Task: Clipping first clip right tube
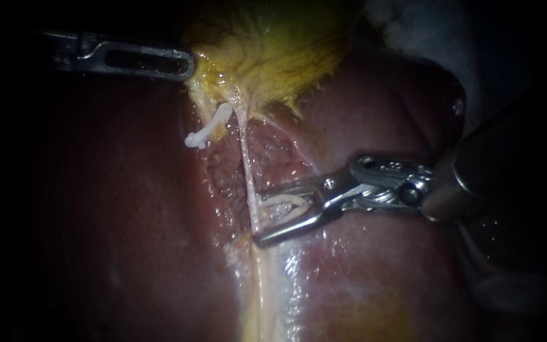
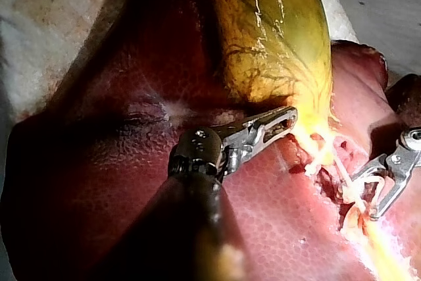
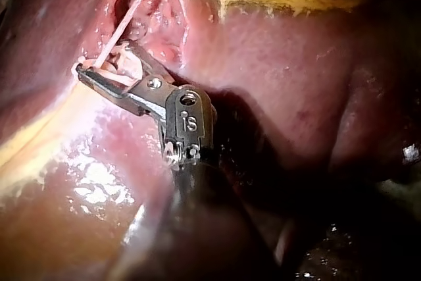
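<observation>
White clip point(image 1: 280, 206) astride the right tube point(image 1: 244, 149)
Right instrument point(image 1: 257, 218) reaches in from the near right, its tool's jaws spread and carrying that clip, tips just past the taut tube's left edge; bare liver point(image 1: 115, 209) lies open leftward. Left instrument point(image 1: 188, 65) sits far left at the gallbladder point(image 1: 273, 50) edge, well apart.

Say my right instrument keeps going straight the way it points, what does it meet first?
The right tube: it already crosses between the right instrument's jaws, which carry a clip. Past it lies liver, though depth is hard to judge.
</observation>
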Motion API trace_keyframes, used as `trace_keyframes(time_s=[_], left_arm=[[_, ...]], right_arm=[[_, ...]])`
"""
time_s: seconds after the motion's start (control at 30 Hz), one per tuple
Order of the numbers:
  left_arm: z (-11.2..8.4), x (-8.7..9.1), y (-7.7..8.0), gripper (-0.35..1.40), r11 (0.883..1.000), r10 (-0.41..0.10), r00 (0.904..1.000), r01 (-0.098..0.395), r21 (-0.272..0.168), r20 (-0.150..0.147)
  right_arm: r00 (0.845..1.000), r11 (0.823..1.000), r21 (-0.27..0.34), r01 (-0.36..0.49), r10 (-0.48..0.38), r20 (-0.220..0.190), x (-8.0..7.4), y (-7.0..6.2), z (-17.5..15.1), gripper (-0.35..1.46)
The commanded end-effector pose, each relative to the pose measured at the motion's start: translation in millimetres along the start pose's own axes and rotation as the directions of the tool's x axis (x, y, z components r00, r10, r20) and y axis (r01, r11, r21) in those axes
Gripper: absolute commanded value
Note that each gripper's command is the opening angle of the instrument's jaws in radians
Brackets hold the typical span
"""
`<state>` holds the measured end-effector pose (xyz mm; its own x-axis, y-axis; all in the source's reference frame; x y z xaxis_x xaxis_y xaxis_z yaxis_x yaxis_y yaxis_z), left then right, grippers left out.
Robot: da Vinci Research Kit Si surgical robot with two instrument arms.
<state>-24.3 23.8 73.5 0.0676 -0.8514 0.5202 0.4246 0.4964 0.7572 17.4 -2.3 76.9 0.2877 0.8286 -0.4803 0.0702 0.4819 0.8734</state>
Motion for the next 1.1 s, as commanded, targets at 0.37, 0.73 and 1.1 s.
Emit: trace_keyframes(time_s=[0.37,0.73,1.1], left_arm=[[0.0,0.0,0.0,-0.35,1.000,0.000,1.0000,0.000,0.000,0.000],[0.0,0.0,0.0,-0.35,1.000,0.000,1.0000,0.000,0.000,0.000],[0.0,0.0,0.0,-0.35,1.000,0.000,1.0000,0.000,0.000,0.000]], right_arm=[[0.999,0.991,0.133,-0.014,0.021,-0.046,-1.7,-0.7,2.0,0.51],[0.997,0.977,0.214,-0.008,0.023,-0.070,-1.6,-3.2,3.9,0.44],[0.995,0.983,0.185,-0.010,0.027,-0.091,-1.6,-2.9,4.0,-0.04]])
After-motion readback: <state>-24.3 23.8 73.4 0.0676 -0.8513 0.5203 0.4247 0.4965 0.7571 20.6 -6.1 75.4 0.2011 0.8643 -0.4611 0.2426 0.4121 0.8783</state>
